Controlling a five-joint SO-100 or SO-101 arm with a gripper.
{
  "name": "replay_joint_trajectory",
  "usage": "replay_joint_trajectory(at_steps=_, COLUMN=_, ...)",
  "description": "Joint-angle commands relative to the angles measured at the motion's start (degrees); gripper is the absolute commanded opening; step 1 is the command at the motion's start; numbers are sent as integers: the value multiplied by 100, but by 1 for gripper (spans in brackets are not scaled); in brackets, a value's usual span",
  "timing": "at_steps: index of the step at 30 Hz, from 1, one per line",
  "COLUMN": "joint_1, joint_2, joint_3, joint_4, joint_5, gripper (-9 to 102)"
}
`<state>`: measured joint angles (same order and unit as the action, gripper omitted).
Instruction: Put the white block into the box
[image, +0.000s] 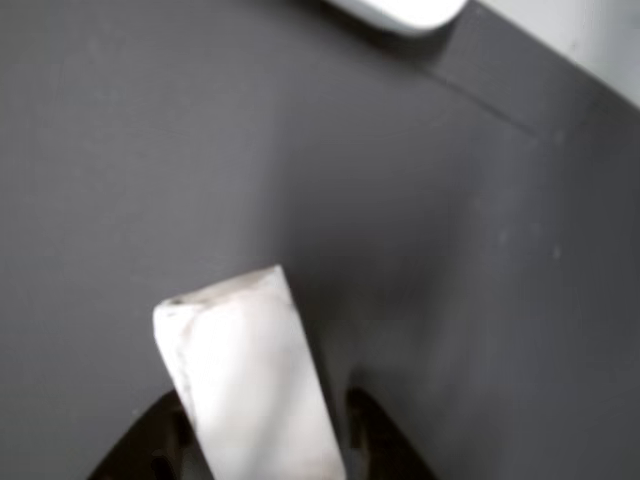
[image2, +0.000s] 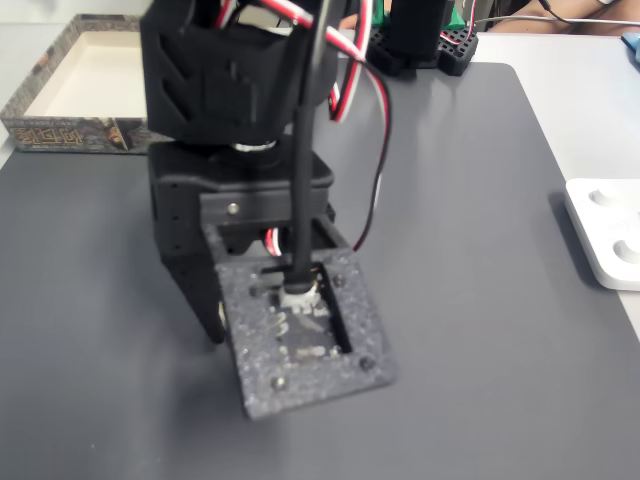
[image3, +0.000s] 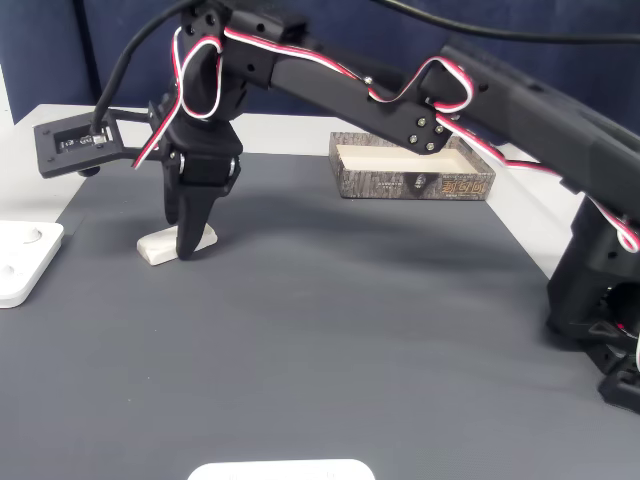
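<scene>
The white block (image: 245, 350) lies on the dark grey mat, its long side pointing away from the camera in the other view. My gripper (image: 265, 425) stands over its near end, with a dark finger close against each long side. In a fixed view the gripper (image3: 190, 248) points straight down onto the white block (image3: 152, 246) at the mat's left, and the block rests on the mat. The box (image3: 410, 185), a shallow patterned tray with a pale inside, stands at the mat's far edge, well to the right of the gripper. The box (image2: 60, 130) is at the top left in a fixed view.
A larger white dimpled slab (image3: 20, 265) lies just off the mat's left edge, near the block; this slab (image2: 605, 235) also shows at the right edge of a fixed view. Another white piece (image3: 280, 470) sits at the mat's front edge. The arm's camera bracket (image2: 300, 330) juts out sideways.
</scene>
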<state>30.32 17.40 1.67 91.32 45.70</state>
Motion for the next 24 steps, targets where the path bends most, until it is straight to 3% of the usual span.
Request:
replay_joint_trajectory(at_steps=1, joint_1=44, joint_2=62, joint_3=-466, joint_4=70, joint_5=-62, gripper=20)
replay_joint_trajectory(at_steps=24, joint_1=-9, joint_2=0, joint_3=-501, joint_4=264, joint_5=-97, gripper=15)
